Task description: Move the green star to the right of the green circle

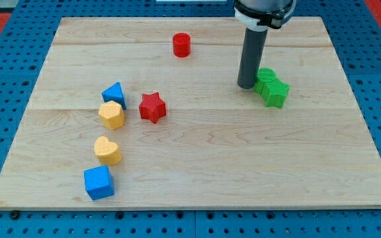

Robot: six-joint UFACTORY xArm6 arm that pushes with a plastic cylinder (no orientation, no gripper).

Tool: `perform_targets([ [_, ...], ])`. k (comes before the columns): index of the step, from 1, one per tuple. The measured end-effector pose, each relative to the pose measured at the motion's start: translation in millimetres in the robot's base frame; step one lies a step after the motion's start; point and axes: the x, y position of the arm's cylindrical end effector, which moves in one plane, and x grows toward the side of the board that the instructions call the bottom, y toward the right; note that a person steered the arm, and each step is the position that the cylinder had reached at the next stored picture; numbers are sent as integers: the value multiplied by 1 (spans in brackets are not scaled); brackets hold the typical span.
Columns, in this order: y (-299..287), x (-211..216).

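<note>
The green star (276,92) sits at the view's right on the wooden board, touching the green circle (264,78), which lies just above and left of it. My tip (245,85) rests on the board right beside the green circle's left side, left of the star. The dark rod rises from the tip to the arm at the view's top.
A red cylinder (182,45) stands near the top centre. A red star (152,107) is left of centre. At the left are a blue triangle (114,93), a yellow hexagon (112,115), a yellow heart (107,150) and a blue cube (98,182). The board's edge (190,206) runs along the bottom.
</note>
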Motion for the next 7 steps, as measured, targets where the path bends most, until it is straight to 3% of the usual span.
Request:
perform_targets([
  [1,-37,9],
  [2,-23,41],
  [3,35,41],
  [6,84,58],
  [7,101,46],
])
